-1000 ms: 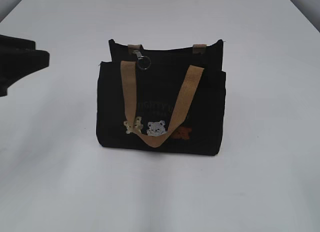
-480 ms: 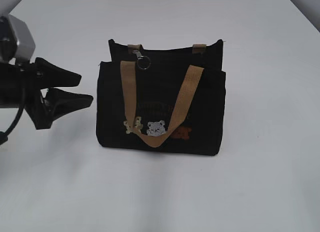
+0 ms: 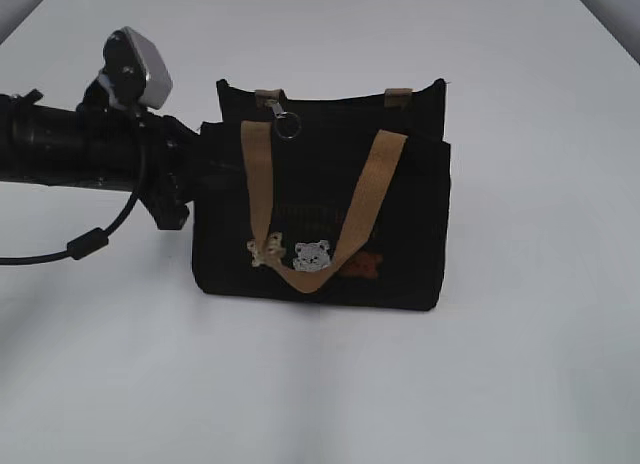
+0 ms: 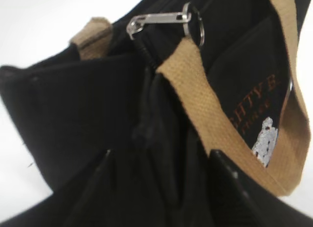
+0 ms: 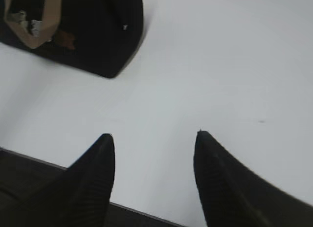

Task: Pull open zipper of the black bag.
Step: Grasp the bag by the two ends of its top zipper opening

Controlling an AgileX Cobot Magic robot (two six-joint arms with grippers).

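Your left gripper [image 3: 200, 169] presses the bag's [image 3: 400, 244] left end; I cannot tell its grip. Your right gripper [image 5: 154, 139] stands released, off right.

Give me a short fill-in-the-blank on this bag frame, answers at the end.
1. The black bag has two ____ webbing handles.
2. The zipper pull ends in a round metal ____.
3. The right claw hangs ____ over bare table.
4. The left claw is at the bag's ____ end in the exterior view.

Answers: tan; ring; open; left
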